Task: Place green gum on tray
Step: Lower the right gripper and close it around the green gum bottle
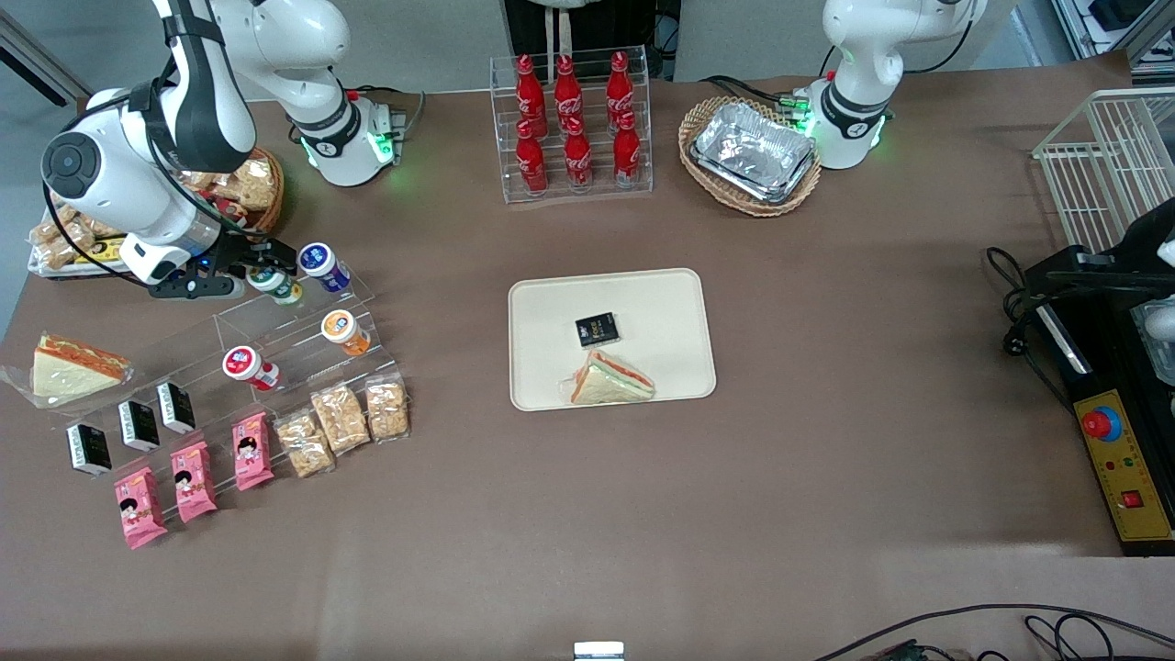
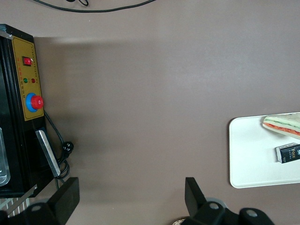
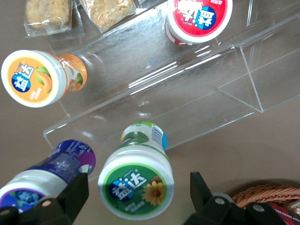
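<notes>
The green gum [image 1: 275, 284] [image 3: 136, 185] is a small bottle with a white-rimmed green lid. It stands at the top step of a clear acrylic stand [image 1: 285, 323], toward the working arm's end of the table. My gripper [image 1: 263, 267] [image 3: 138, 188] hangs just above it and is open. One finger sits on each side of the lid, with a gap on both sides. The cream tray [image 1: 661, 303] [image 2: 248, 154] lies at the table's middle, holding a black packet [image 1: 597, 329] and a wrapped sandwich [image 1: 611, 378].
A blue-lidded bottle [image 1: 319, 263] [image 3: 47, 180] stands right beside the green gum, close to one finger. Orange-lidded [image 1: 343, 330] [image 3: 40, 77] and red-lidded [image 1: 246, 364] [image 3: 199, 18] bottles sit on lower steps. Snack packs [image 1: 341, 418] lie nearer the camera. A wicker basket [image 3: 267, 199] is close by.
</notes>
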